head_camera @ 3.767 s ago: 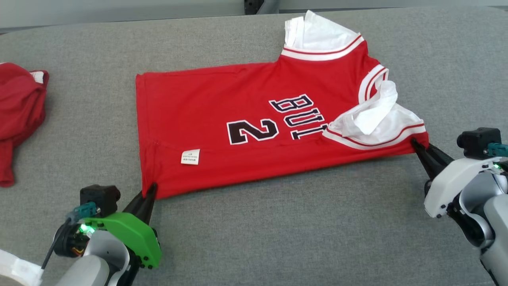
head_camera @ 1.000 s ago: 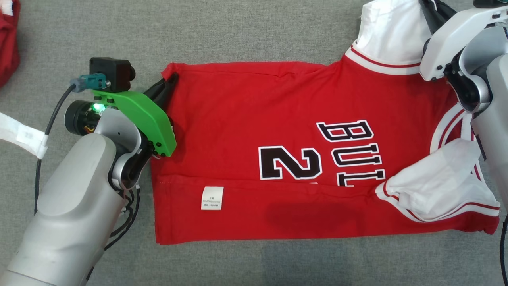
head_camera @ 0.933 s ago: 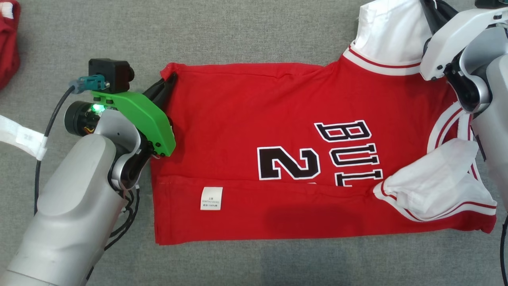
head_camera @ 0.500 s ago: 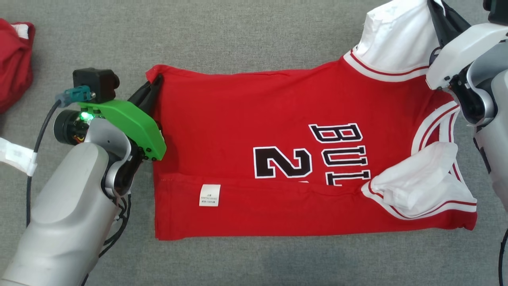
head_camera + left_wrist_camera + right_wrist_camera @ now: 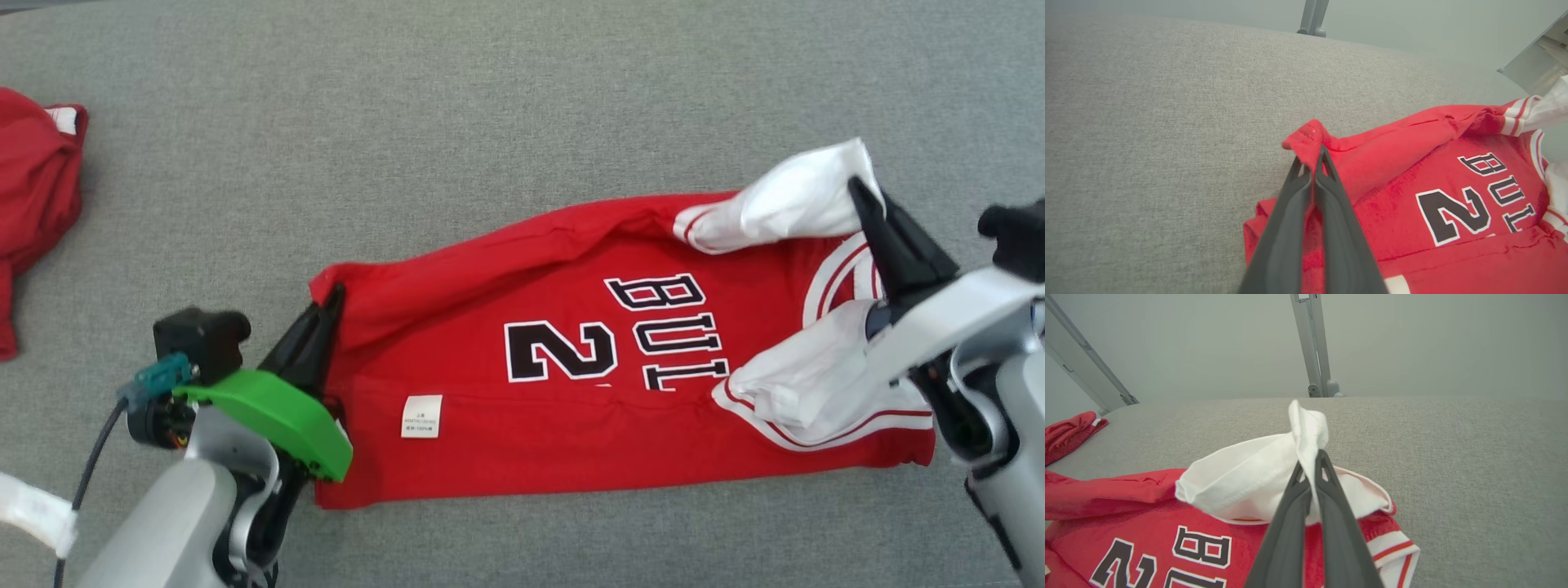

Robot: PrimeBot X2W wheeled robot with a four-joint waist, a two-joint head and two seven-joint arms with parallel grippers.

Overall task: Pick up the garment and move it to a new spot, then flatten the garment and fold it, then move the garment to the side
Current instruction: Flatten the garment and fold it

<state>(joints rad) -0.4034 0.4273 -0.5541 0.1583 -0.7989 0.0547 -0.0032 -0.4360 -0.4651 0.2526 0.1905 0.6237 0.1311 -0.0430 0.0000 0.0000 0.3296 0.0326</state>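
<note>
The garment is a red jersey with white sleeves and black lettering, lying across the grey table. My left gripper is shut on its far left hem corner, which is lifted off the table. In the left wrist view the left gripper pinches that red corner. My right gripper is shut on the far white sleeve and holds it up over the jersey. The right wrist view shows the right gripper with the white sleeve bunched around its tips. The far edge curls toward the near edge.
Another red garment lies crumpled at the table's left end, also visible as a red heap in the right wrist view. A metal post stands behind the table's far edge. Bare grey fabric stretches beyond the jersey.
My left gripper has closed on the hem corner. Both grippers have lifted the jersey's far edge and drawn it toward the near edge. The head view has also shifted.
</note>
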